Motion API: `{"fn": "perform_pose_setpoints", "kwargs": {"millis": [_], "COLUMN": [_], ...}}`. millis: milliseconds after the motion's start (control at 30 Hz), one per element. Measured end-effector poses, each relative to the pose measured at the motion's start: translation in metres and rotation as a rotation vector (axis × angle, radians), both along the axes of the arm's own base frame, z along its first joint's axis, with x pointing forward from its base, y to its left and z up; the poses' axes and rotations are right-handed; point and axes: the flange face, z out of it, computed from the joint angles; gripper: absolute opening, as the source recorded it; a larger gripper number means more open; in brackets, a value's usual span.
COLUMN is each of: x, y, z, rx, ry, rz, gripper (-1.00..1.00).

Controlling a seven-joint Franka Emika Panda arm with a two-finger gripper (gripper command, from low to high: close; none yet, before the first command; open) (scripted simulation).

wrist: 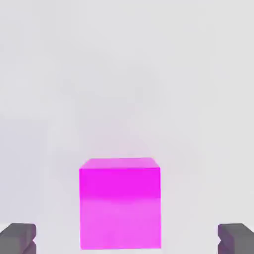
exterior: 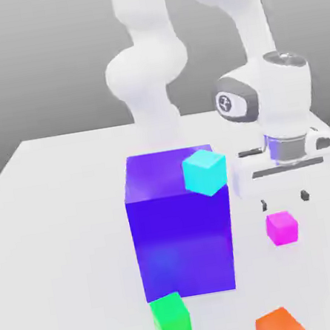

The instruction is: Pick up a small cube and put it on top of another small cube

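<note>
I take the large glossy blue-purple block [exterior: 181, 222] as my landmark; it is a tall, smooth-faced box standing on the flat, matte white bench [exterior: 59, 237]. On the exterior view's right of that block, well apart from it, sits the small plain magenta cube [exterior: 281, 227], resting flat on the bench with sharp edges and an even, untextured finish. My white end effector [exterior: 284, 199] hangs directly above this magenta cube, pointing down, and its two short dark fingertips [exterior: 305, 194] stand wide apart with nothing between them; they sit just above the cube and I see no contact. From the hand view the magenta cube [wrist: 120, 203] lies centred between the two grey, blocky fingertips [wrist: 19, 238], with clear bench showing on either side of it. In front of the blue-purple block, near its lower corner on the exterior view's left, is the small bright green cube [exterior: 171, 318], of about the same size as the magenta one and equally plain and smooth. A small cyan cube [exterior: 204, 171] is perched tilted at the block's upper corner on the exterior view's right. A small orange cube [exterior: 277, 325] lies on the bench beyond the green cube toward the exterior view's right, cut off by the frame edge. The arm [exterior: 152, 65] itself is smooth, rounded white plastic, rising behind the block.
</note>
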Motion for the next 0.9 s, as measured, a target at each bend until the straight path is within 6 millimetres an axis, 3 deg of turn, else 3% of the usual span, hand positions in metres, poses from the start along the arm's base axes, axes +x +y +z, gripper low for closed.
{"fn": "perform_pose_setpoints", "kwargs": {"millis": [133, 167, 400, 667, 900], "x": [0.000, -0.001, -0.001, 0.002, 0.051], "y": [-0.002, -0.002, -0.002, -0.004, -0.004], "z": [-0.033, -0.039, -0.039, 0.020, 0.030], "rx": [-0.002, -0.002, -0.002, -0.002, -0.072], "ry": [-0.001, 0.000, 0.001, 0.002, -0.019], "rz": [0.000, -0.001, -0.001, -0.005, 0.059], "gripper": [0.00, -1.00, -1.00, -1.00, -1.00]}}
